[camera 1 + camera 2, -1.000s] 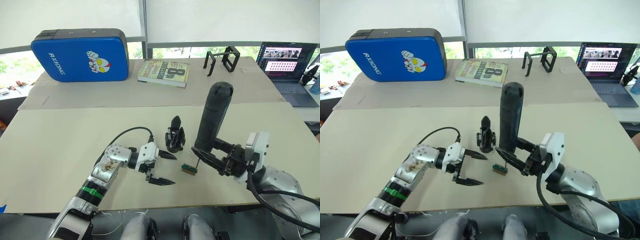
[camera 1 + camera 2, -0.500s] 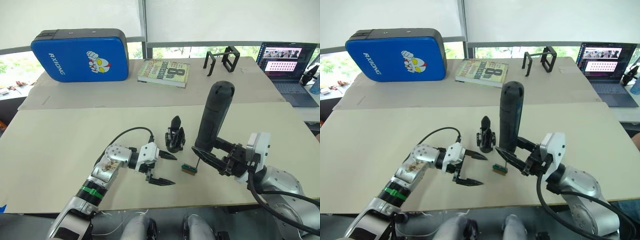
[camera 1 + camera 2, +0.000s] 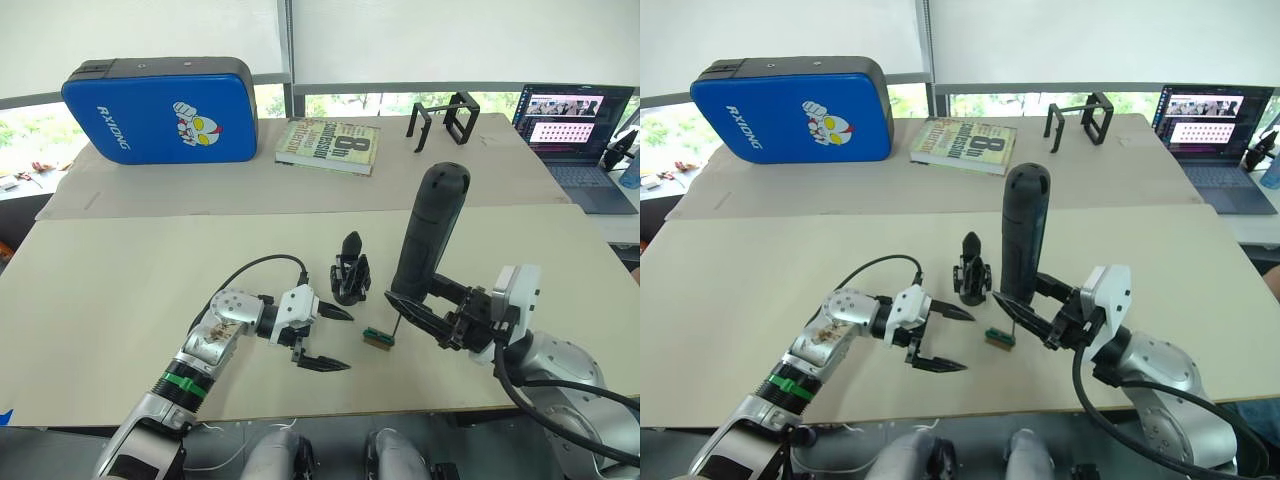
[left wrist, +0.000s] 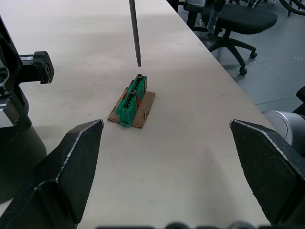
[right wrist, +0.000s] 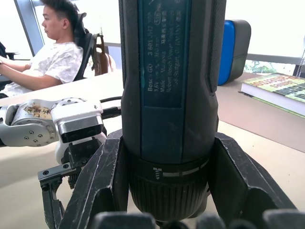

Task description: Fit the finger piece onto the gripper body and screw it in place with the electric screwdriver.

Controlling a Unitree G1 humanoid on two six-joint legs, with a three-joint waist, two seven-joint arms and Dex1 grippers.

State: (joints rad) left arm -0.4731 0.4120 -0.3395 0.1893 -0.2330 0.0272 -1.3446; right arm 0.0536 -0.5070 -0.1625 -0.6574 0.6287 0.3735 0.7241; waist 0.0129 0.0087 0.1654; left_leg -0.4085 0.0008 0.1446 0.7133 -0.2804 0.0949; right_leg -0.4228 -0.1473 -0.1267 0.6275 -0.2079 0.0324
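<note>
While the electric screwdriver (image 3: 432,232) stands near-upright, clamped between the right gripper's (image 3: 425,312) fingers, its bit (image 4: 135,31) hovers just above a screw head in the green block (image 4: 132,98); lowering it squarely, without tilt, should seat the tip. Just beside the screwdriver stands the gripper body (image 3: 350,283), with the finger piece (image 3: 351,245) apparently upright on it. Near the body, the left gripper (image 3: 325,337) waits empty, fingers spread.

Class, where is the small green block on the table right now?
In the left eye view the green block lies near the table's front edge, directly under the screwdriver's bit, between the left end effector and right end effector.
</note>
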